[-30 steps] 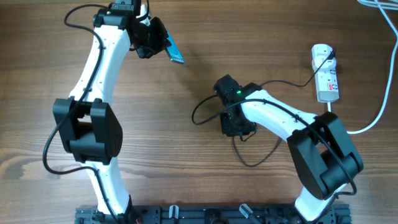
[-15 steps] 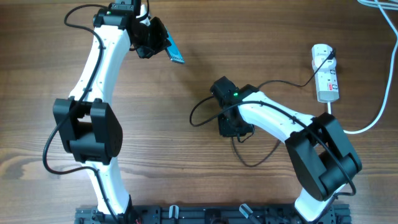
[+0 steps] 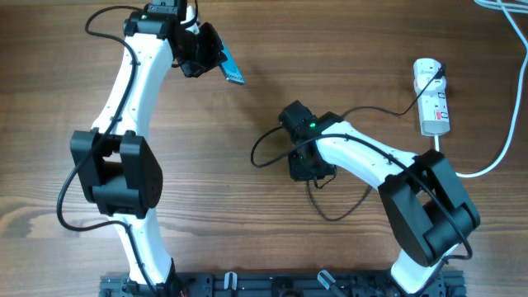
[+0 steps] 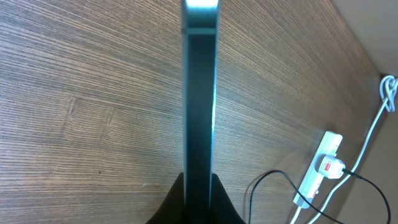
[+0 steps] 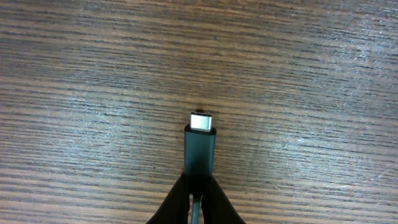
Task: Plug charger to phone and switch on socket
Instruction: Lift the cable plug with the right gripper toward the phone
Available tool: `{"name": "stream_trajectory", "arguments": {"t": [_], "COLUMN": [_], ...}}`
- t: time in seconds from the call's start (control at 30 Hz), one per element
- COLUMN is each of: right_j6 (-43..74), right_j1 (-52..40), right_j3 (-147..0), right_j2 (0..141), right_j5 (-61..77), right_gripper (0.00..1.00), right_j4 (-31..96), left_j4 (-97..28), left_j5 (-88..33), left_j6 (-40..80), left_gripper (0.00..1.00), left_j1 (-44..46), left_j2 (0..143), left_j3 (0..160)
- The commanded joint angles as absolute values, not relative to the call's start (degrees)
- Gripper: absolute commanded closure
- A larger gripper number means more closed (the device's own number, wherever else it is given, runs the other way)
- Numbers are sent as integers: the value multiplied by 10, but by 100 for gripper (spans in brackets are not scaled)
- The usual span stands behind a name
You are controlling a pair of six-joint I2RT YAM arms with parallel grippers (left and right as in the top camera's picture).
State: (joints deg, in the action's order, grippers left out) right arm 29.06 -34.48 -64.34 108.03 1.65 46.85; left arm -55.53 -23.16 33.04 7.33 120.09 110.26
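Overhead, a small flat smartphone with a cyan-teal screen (image 3: 233, 71) is being gripped by the left jaws near the far edge of the brown wooden desk (image 3: 247, 239), with its free end being pointed towards the middle of the desk. In the left wrist view, the phone (image 4: 200, 93) is being seen edge-on as a narrow dark-teal bar, clamped at its lower end between the closed left jaws.

The thin black charger cable (image 3: 257, 153) is being held by the right jaws near the middle of the desk, well apart from the phone. A slack loop of it is being shown below the right arm, while a further stretch is being led away to the right, towards the socket. In the right wrist view, the charger's dark plug body with its small metallic tip (image 5: 201, 134) is being pinched between the closed right jaws, the tip being pointed away from the camera, above the wood grain.

The small white elongated power strip with red markings (image 3: 432, 101) is being left lying at the right side of the desk, with a plug seated in it and a thick white cord (image 3: 510, 132) curving beside it. In the left wrist view, the strip (image 4: 319, 172) is being shown at the lower right.
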Motion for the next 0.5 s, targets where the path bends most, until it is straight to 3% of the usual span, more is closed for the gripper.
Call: {"name": "stream_trajectory", "arguments": {"t": [0.0, 0.1, 0.27, 0.47], "right_j6": [287, 286, 284, 249], "right_j1": [-351, -351, -351, -351], "right_j3": [-633, -633, -644, -716], "right_j2": [1117, 1117, 1116, 1089], "right_j5": [22, 22, 43, 95], "right_gripper": [90, 95, 96, 96], "right_j4": [461, 459, 458, 522], "left_j4": [-554, -554, -544, -489], "left_j5": [-231, -231, -256, -418], "left_j6": [317, 317, 316, 227], "left_gripper": [96, 96, 96, 96], "left_j1": [74, 74, 76, 77], "left_j2": [1182, 1182, 1182, 1182], "left_j3": [1107, 1107, 1107, 1107]}}
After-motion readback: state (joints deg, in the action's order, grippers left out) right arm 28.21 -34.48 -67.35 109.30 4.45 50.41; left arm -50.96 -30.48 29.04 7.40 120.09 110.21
